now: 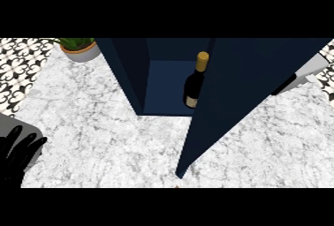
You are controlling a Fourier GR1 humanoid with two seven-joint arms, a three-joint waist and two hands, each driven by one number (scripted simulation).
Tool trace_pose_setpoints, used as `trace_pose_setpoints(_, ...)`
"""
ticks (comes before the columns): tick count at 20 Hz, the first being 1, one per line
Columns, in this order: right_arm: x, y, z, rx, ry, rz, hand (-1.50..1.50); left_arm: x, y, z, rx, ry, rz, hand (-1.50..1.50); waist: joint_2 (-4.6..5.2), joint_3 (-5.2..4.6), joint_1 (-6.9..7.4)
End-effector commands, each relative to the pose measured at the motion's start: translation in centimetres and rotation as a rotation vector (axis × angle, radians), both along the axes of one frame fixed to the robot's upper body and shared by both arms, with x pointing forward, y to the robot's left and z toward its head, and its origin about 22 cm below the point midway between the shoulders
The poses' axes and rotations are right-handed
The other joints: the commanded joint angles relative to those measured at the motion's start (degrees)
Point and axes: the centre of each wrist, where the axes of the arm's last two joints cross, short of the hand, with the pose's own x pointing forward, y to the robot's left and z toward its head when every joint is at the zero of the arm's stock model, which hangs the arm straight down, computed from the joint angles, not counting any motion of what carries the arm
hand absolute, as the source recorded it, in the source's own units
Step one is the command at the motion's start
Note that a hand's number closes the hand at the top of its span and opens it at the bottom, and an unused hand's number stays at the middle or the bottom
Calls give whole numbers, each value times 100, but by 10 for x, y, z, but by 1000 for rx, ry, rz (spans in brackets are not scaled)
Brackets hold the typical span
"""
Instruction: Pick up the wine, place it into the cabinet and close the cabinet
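Black against the marble, the left hand rested at the lower left edge, fingers straight and spread. A potted plant stood far left. The wine stood upright inside the navy cabinet, its door swung wide; nothing of the right arm showed, so the state of its fingers couldn't be told. Open counter lay before it.

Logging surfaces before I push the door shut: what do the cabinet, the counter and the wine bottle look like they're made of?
Cabinet: looks like painted wood or board, matte navy, flat and even with no sheen.
Counter: looks like marble or a stone laminate, white with grey veining.
Wine bottle: probably dark glass, with a gold cap and a pale label low on its body.
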Motion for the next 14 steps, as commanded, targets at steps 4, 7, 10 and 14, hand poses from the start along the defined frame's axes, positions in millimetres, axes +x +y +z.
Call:
trace_pose_setpoints(4, -26, 49, -2, 24, -22, 52, 150, -18, 48, -4, 21, -5, 68, -150, -16, -4, 91)
trace_pose_setpoints(7, -15, 61, 1, 33, -77, -2, 150, -15, 62, 2, 43, 9, 54, -150, -17, -13, 138)
trace_pose_setpoints(10, -8, 60, 9, 138, -94, -95, 150, -17, 77, 1, 51, -13, 44, -150, -1, -15, 139)
trace_pose_setpoints(14, 10, 72, 14, 155, -116, -154, 150, -17, 92, 11, 33, -16, 28, -150, 40, -14, 218)
